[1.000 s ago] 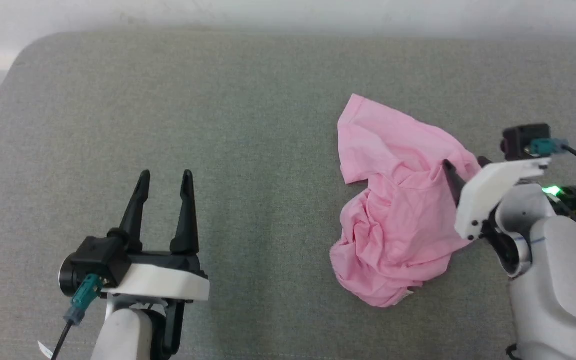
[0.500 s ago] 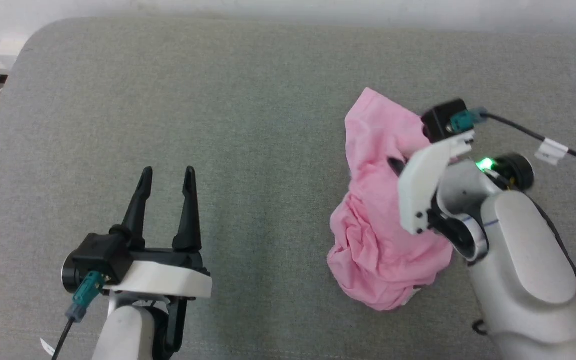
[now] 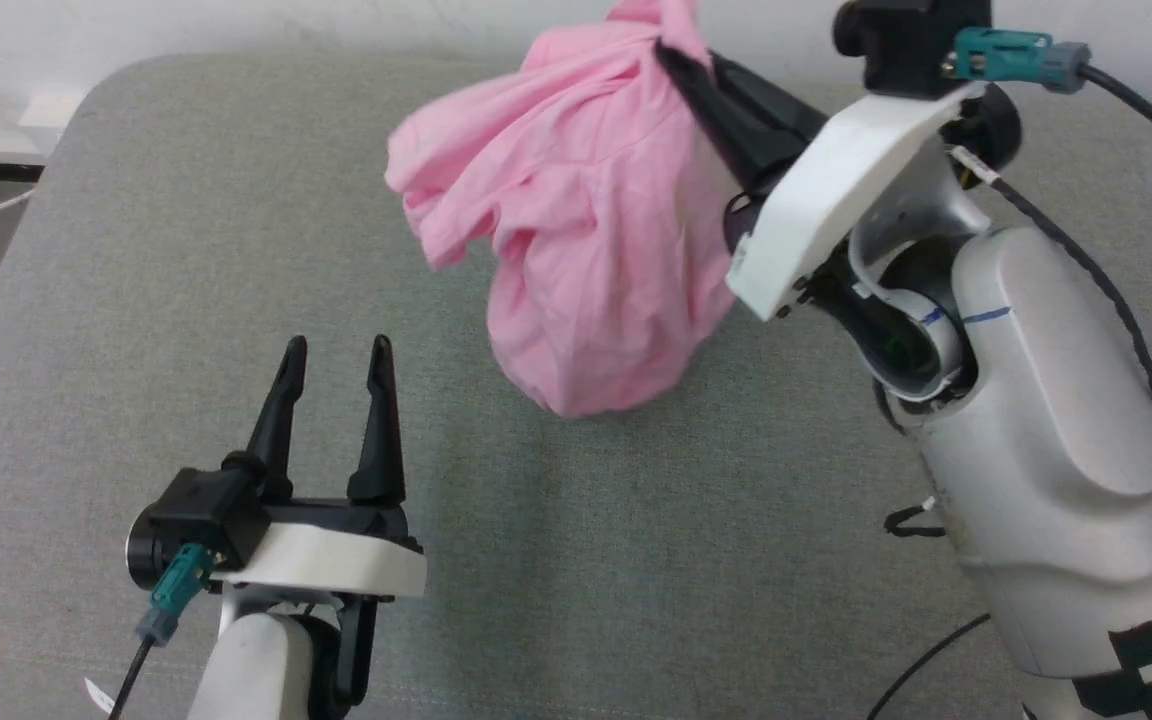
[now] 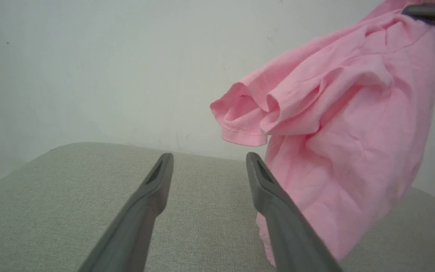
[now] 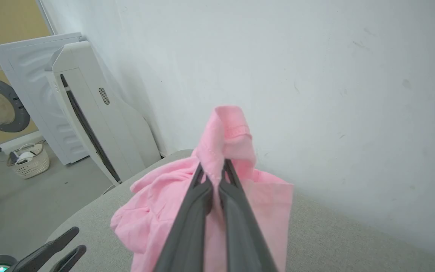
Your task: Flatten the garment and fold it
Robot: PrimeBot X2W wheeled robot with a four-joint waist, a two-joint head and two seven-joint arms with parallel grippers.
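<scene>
Hovering over the grey cushion [image 3: 136, 250], left gripper [image 3: 333, 350]: fingers apart, nothing between them. Ahead and to its right, the garment [image 3: 586, 230] hangs bunched from right gripper [image 3: 676, 55], whose fingers are pinched together on a hemmed edge at its top.

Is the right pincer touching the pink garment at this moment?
Touching. The right wrist view shows the right pincer shut on a hemmed edge of the garment, with the cloth pinched between its two dark fingers.
</scene>
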